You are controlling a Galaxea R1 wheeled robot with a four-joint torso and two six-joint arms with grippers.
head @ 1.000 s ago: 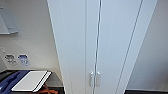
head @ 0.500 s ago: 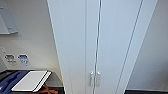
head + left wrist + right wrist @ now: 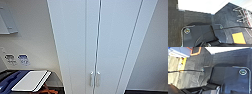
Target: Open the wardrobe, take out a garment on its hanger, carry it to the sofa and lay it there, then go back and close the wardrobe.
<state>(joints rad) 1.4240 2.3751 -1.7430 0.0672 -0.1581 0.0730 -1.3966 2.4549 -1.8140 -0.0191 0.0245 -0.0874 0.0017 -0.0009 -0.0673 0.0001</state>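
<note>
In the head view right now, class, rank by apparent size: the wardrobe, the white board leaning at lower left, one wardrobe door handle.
1. The wardrobe, by far.
2. The white board.
3. One handle.

I see a white wall [image 3: 32, 50] with two small stickers, one grey-and-white and one blue-and-white, low on it. Below them a flat white board [image 3: 30, 80] lies on something blue, with an orange thing [image 3: 46, 89] just beside it. The floor is dark grey carpet [image 3: 196, 17], and a bright orange square [image 3: 238, 38] lies on it.
</note>
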